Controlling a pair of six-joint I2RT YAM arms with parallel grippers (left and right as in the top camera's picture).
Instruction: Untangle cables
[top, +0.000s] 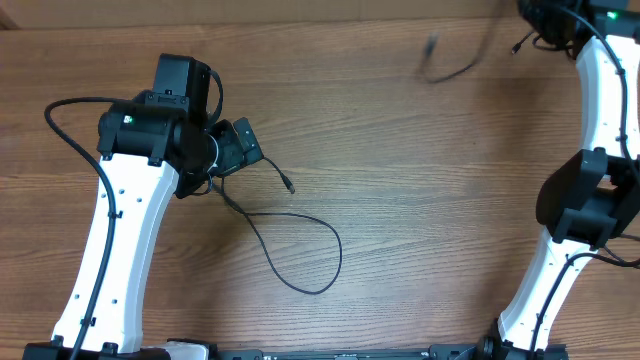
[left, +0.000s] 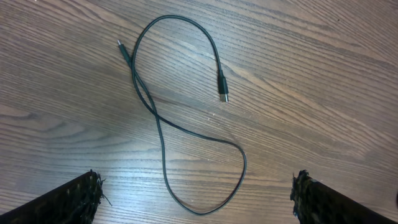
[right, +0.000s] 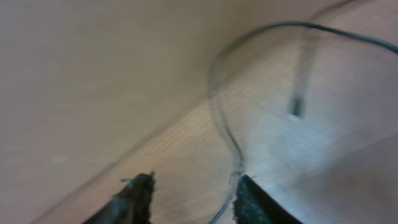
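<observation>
Overhead first: my left gripper (top: 240, 150) sits over the wooden table (top: 420, 200). One thin black cable (top: 340, 255) lies in a loose loop at about 4 o'clock from it, with a plug (top: 289, 187) just beside the gripper at 3 o'clock. A second cable (top: 455, 72) is a blurry streak up at 1 o'clock, near my right arm (top: 600, 90). Left wrist cam: the left gripper (left: 196, 196) is spread wide, fingers (left: 78, 199) at 7 and 5 o'clock, nothing in it. The cable (left: 163, 134) lies flat on the wood, crossing itself twice, one silver-tipped plug (left: 222, 94) at 1 o'clock. Right wrist cam is super blurry: the right gripper (right: 189, 196) is partly apart, and the second cable (right: 224, 124) brushes the finger (right: 252, 202) at 5 o'clock, not pinched.
</observation>
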